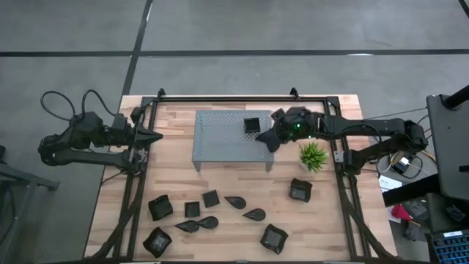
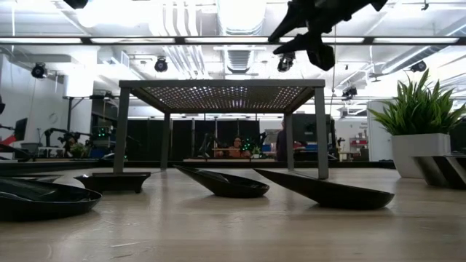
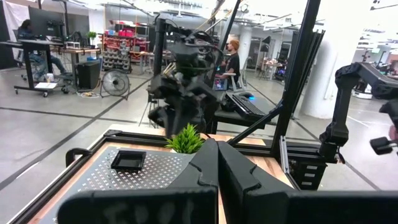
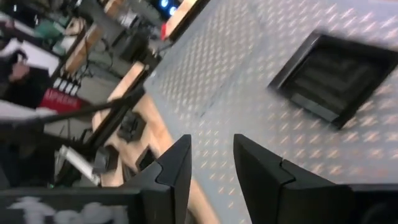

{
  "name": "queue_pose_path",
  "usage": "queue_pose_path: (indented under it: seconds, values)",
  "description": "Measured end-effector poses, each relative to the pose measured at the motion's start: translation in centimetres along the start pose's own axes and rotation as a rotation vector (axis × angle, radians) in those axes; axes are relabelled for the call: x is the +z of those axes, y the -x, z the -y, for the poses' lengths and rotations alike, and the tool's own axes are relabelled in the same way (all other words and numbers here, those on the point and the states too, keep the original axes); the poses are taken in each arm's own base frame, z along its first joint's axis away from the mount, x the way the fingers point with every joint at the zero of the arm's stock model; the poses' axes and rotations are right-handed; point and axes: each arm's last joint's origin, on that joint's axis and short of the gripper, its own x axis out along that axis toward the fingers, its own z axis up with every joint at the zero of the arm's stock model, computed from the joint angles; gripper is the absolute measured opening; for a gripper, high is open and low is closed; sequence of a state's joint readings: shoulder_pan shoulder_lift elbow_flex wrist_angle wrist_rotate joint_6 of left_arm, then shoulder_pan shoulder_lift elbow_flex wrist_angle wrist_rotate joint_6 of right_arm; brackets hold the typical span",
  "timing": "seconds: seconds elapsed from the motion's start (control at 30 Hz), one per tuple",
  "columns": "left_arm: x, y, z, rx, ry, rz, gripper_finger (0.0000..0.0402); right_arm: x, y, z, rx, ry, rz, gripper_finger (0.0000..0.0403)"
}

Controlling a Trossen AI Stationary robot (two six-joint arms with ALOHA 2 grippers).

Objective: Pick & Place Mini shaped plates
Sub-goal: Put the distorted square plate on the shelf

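Mini shaped plates: one square black dish (image 1: 252, 125) lies flat on the right part of the grey perforated metal rack (image 1: 220, 143), at the far middle of the wooden table (image 1: 176, 172). It appears to have been set there as its destination, the raised rack serving as the shelf for the plates. The right gripper (image 1: 272, 138) hangs just beside that dish, over the rack's right edge, its fingers (image 4: 177, 171) spread apart with nothing between them. The remaining plates lie scattered on the near half of the table: square dishes (image 1: 160, 208) and teardrop dishes (image 1: 236, 202), with one square dish (image 1: 300, 190) apart at the near right. The left gripper (image 1: 152, 137) waits at the far left of the table, fingers (image 3: 205, 171) pressed together and empty. A small green spiky plant (image 1: 313, 155) stands just right of the rack, between the right arm and the near-right plates; by judgement, it is the main obstacle to reaching them.
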State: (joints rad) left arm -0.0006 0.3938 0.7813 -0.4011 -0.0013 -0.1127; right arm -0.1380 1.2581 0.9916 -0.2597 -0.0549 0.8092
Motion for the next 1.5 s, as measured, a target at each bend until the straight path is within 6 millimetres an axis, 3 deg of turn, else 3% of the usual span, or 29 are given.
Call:
queue_pose_path:
  seconds: [0.17,0.53,1.0,1.13,1.3,1.5]
  values:
    - [0.0,0.0,0.0,0.000,0.000,0.000,0.0000,-1.8,-0.7,-1.4,0.037,-0.015,-0.065,0.0104]
    - [0.0,0.0,0.0,0.000,0.000,0.000,0.0000,-5.8,0.0,-5.2,0.187,0.174,-0.151,0.0083]
    - [0.0,0.0,0.0,0.000,0.000,0.000,0.0000,-10.6,2.0,-8.9,0.107,0.459,0.092,0.0042]
    - [0.0,0.0,0.0,0.000,0.000,0.000,0.0000,-11.5,2.5,-9.3,0.133,0.505,0.080,0.0014]
    - [0.0,0.0,0.0,0.000,0.000,0.000,0.0000,-12.6,2.9,-9.5,0.153,0.501,0.039,0.0008]
    - [0.0,0.0,0.0,0.000,0.000,0.000,0.0000,-14.7,3.4,-8.3,0.083,0.394,-0.199,0.0008]
